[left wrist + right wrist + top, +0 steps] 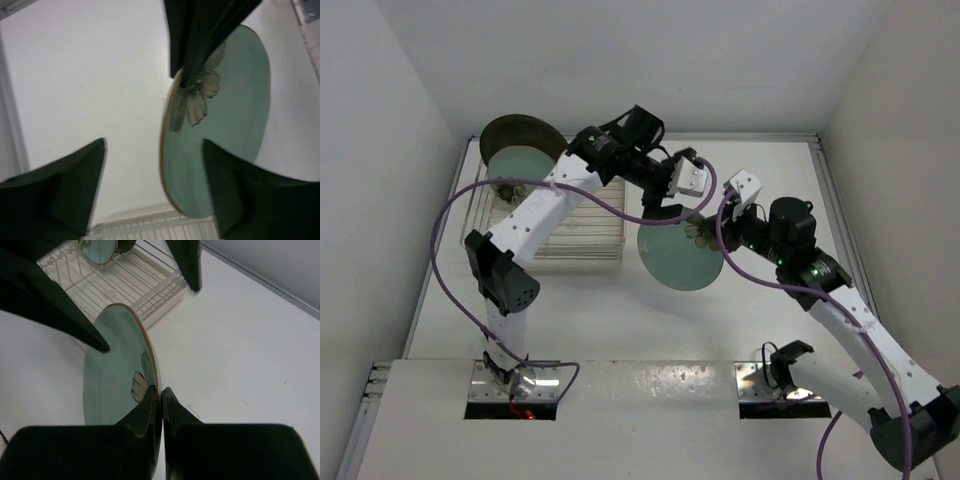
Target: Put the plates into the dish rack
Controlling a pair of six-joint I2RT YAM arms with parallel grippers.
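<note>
A pale mint green plate (pixel 678 258) with a brown flower motif hangs in the middle of the table, to the right of the dish rack (pixel 582 232). My right gripper (pixel 698 232) is shut on its rim (pixel 161 395). My left gripper (pixel 665 210) is open, and the far edge of that plate (pixel 225 115) stands between its fingers (pixel 65 192) without either one touching it. A dark brown plate (pixel 518 133) and another mint green plate (pixel 520 165) stand upright at the far end of the rack (pixel 135 287).
The left arm (pixel 545 205) reaches over the rack and hides part of it. Purple cables loop beside both arms. White walls close in the table on the left, back and right. A raised white ledge runs along the near edge.
</note>
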